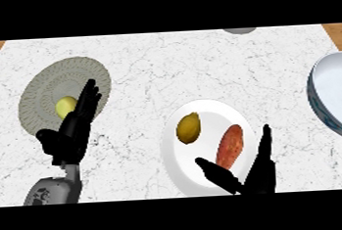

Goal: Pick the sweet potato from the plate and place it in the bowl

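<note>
1. The elongated reddish-orange sweet potato (230,146) lies on the right half of the round white plate (202,110), tilted with its upper end leaning right.
2. The black right hand (253,174) sits at the plate's lower right edge, fingers straight and thumb spread towards the left, holding nothing; the sweet potato's lower end lies in the gap between thumb and fingers, and contact cannot be told.
3. A yellow-brown lemon-shaped fruit (189,127) rests just left of the sweet potato on the same plate.
4. The pale blue-white bowl (336,96) stands well apart at the right edge.
5. The black left hand (73,127) is open, fingers straight, over the grey-green patterned plate (49,89) that carries a small yellow fruit (65,107).
</note>
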Action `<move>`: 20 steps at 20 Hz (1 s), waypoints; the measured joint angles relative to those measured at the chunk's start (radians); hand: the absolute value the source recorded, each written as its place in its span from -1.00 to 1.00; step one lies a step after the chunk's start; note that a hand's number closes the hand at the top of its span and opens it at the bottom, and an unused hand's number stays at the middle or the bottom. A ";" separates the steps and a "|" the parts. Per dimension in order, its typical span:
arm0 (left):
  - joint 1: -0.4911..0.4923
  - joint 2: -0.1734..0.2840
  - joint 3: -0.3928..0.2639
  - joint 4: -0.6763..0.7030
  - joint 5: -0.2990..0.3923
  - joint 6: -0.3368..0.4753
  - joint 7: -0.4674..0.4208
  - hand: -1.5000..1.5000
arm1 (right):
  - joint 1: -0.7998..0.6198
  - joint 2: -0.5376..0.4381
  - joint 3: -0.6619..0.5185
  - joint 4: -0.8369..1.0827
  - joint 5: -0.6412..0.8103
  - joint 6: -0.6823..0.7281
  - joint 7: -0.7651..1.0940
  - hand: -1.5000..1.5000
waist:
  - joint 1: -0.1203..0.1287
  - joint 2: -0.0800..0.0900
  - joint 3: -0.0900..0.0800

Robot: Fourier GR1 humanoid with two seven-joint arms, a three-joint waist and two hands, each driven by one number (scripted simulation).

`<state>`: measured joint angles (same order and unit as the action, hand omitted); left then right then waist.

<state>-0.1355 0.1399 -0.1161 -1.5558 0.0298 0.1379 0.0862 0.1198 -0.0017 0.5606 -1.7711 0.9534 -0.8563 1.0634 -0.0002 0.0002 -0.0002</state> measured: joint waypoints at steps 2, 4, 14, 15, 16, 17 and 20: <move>-0.014 -0.012 -0.004 0.011 -0.016 0.012 0.003 0.00 | -0.010 0.000 -0.008 0.034 0.016 0.007 0.016 -1.00 | -0.001 0.000 0.000; -0.010 -0.012 -0.001 0.018 -0.014 0.002 -0.003 0.00 | -0.027 0.000 -0.013 0.074 0.020 0.013 0.027 -1.00 | 0.000 0.000 0.000; -0.001 -0.025 0.010 0.012 -0.027 -0.018 -0.005 0.00 | -0.101 -0.010 -0.003 0.197 -0.089 0.010 -0.023 1.00 | 0.001 -0.004 -0.004; -0.009 -0.022 0.016 0.006 -0.024 -0.019 0.009 0.00 | -0.106 -0.010 0.009 0.212 -0.084 0.015 -0.030 1.00 | 0.001 -0.005 -0.005; -0.013 -0.027 0.019 0.021 -0.024 -0.020 -0.005 0.00 | -0.124 -0.010 0.011 0.226 -0.087 0.026 -0.030 1.00 | 0.000 -0.006 -0.006; -0.014 -0.028 0.019 0.017 -0.026 -0.020 0.002 0.00 | -0.135 -0.009 0.012 0.234 -0.085 0.038 -0.029 1.00 | 0.000 -0.006 -0.006; -0.022 -0.025 0.030 0.011 -0.025 -0.033 0.010 0.00 | -0.143 -0.019 0.015 0.238 -0.108 0.049 -0.063 1.00 | -0.001 -0.007 -0.006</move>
<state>-0.1575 0.1151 -0.0865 -1.5451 0.0050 0.1050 0.0963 -0.0229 -0.0211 0.5759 -1.5334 0.8449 -0.8073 1.0007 -0.0011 -0.0063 -0.0065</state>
